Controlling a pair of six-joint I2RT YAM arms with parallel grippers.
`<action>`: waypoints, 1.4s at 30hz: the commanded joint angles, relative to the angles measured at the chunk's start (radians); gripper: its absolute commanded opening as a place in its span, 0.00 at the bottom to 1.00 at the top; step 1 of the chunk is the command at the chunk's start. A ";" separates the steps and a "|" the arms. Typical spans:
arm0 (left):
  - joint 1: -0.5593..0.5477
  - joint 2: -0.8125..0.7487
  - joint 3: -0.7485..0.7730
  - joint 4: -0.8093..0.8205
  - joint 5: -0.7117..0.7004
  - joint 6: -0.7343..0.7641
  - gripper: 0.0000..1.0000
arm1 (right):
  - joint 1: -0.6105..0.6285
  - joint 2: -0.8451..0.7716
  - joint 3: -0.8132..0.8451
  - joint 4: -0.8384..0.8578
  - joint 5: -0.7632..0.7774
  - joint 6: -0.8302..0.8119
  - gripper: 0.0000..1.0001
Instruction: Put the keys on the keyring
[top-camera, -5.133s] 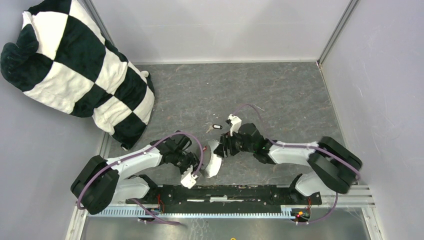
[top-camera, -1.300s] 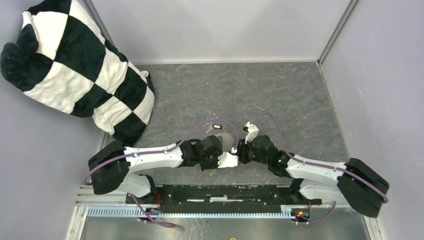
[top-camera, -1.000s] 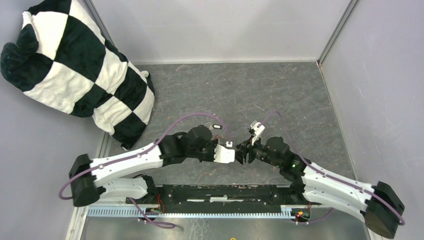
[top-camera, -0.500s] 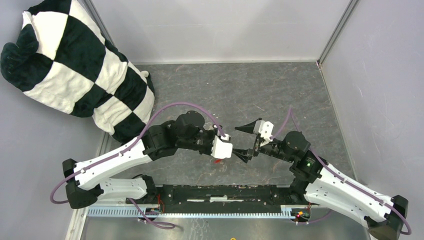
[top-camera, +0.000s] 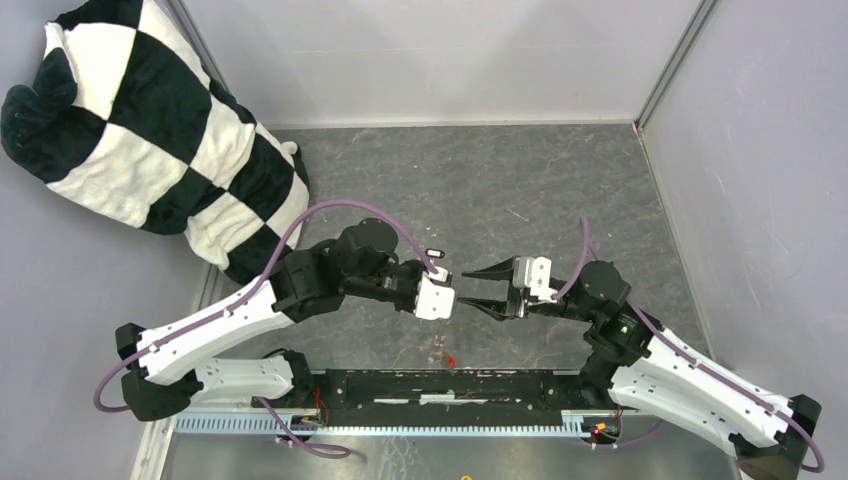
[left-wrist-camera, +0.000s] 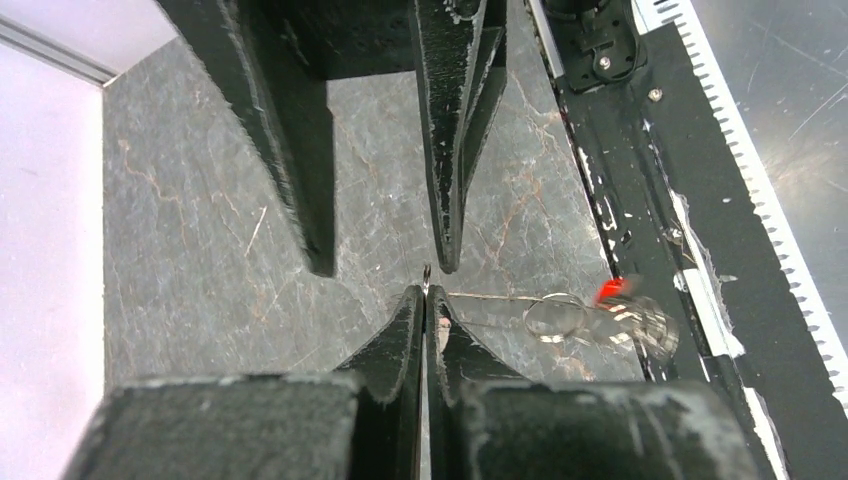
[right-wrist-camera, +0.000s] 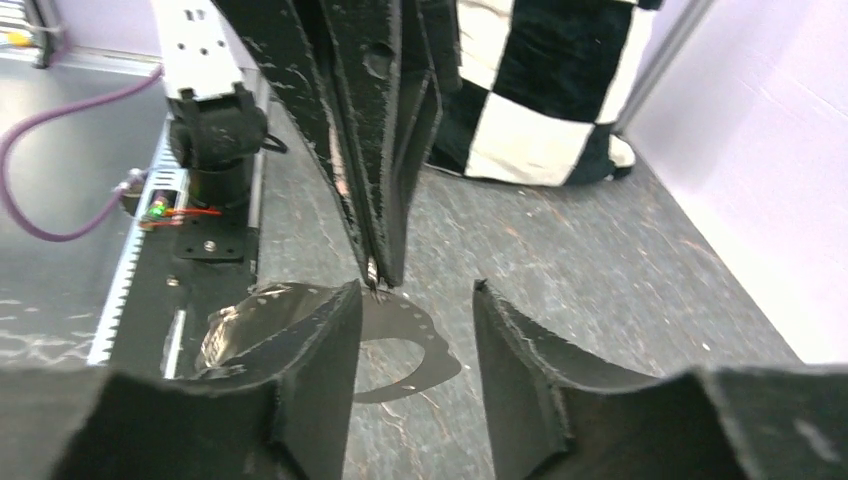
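One jagged-edged keyring (right-wrist-camera: 435, 335) hangs from the tips of my left gripper (left-wrist-camera: 425, 300), whose jaws are pressed fully together on its thin wire. From my right wrist, the loop drops below those tips and lies in the gap in front of my right gripper (right-wrist-camera: 414, 287). That gripper's fingers stand well apart and hold nothing. I cannot tell whether either finger brushes the ring.

The two grippers meet nearly tip to tip above the grey table (top-camera: 560, 190), the left one's closed point aimed into the right one's spread.

From overhead, the red-tagged key (top-camera: 449, 358) is a small red speck on the base side of both grippers. From my left wrist it is only a red blur just beside the far end of the wire, so I cannot tell whether it is threaded on.

The black-tagged key (top-camera: 433, 253) lies on the table just past my left gripper, on the side away from the bases and apart from the ring.

A black-and-white checked cushion (top-camera: 150, 130) slumps against the wall, well off beyond my left arm.
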 joint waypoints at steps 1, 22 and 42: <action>0.005 -0.026 0.064 0.071 0.047 -0.054 0.02 | 0.003 0.015 0.089 0.010 -0.119 -0.035 0.45; 0.014 -0.045 0.060 0.151 0.012 -0.141 0.02 | 0.004 0.054 0.205 -0.195 -0.009 -0.048 0.42; 0.013 -0.040 0.052 0.104 0.039 -0.133 0.30 | 0.003 0.032 0.159 -0.103 0.087 0.036 0.00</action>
